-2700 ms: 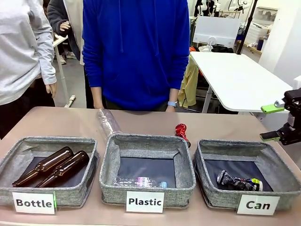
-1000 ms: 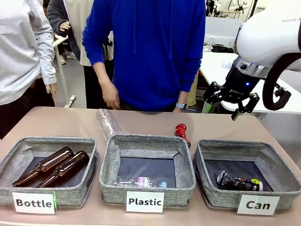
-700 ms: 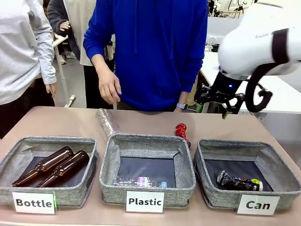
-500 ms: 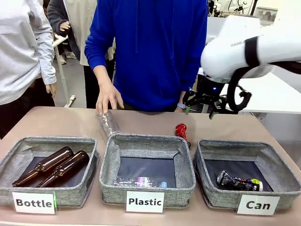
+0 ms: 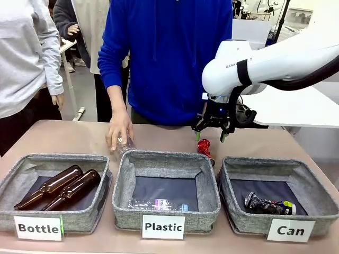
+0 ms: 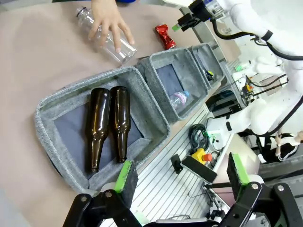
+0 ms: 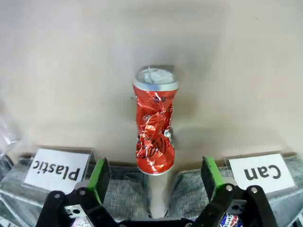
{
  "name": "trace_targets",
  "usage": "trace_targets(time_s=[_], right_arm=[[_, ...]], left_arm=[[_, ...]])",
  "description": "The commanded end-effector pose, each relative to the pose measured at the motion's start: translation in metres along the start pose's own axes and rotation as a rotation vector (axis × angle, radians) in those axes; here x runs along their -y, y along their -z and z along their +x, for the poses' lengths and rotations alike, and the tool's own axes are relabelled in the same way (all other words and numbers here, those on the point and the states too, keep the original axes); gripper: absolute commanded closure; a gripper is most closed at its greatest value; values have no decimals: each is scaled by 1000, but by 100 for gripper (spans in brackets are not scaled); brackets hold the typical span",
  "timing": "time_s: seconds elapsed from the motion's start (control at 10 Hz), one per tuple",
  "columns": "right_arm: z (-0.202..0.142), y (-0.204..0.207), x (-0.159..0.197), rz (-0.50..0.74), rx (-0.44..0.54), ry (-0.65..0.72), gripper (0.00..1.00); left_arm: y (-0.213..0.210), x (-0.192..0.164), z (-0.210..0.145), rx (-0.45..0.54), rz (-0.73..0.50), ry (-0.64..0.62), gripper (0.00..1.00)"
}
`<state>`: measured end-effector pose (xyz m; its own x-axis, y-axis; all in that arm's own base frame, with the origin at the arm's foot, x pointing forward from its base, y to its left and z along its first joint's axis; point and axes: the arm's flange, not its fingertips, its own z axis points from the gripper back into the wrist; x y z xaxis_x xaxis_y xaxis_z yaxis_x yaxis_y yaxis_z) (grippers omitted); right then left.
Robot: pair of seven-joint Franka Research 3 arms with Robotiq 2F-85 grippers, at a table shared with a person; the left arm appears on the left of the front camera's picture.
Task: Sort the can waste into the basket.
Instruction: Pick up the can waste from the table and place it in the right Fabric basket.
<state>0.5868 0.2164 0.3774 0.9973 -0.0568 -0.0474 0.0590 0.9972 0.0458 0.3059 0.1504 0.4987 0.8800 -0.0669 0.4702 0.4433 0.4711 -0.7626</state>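
Observation:
A crushed shiny red can (image 5: 204, 148) lies on the table behind the gap between the Plastic and Can baskets. In the right wrist view the red can (image 7: 155, 127) shows between the two green pads. My right gripper (image 5: 210, 136) hangs open just above it, and the right gripper (image 7: 155, 182) holds nothing. A dark printed can (image 5: 267, 205) lies inside the grey basket labelled "Can" (image 5: 249, 225). My left gripper (image 6: 182, 177) is open and empty, high over the table's left side, from where the red can (image 6: 165, 35) shows far off.
A person in blue stands across the table with a hand (image 5: 119, 132) on a clear plastic bottle (image 5: 123, 143). The Bottle basket (image 5: 10, 182) holds two brown bottles (image 5: 58, 188). The Plastic basket (image 5: 209, 198) holds a clear bottle (image 5: 156, 203).
My right arm has swung in from the right and come down over the red can. The person's hand has dropped onto the clear plastic bottle.

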Motion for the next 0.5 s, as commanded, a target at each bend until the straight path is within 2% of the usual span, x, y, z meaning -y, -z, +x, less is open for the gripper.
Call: trace_targets(time_s=[0.0,0.1,0.4], right_arm=[[12,8,-2,-45,9,-18,0],[20,29,-5,-65,-13,-65,0],[34,67,-3,-63,-50,-54,0]], left_arm=[[1,0,-2,1,2,12,2],[1,0,-2,1,2,12,2],[1,0,-2,1,2,12,2]])
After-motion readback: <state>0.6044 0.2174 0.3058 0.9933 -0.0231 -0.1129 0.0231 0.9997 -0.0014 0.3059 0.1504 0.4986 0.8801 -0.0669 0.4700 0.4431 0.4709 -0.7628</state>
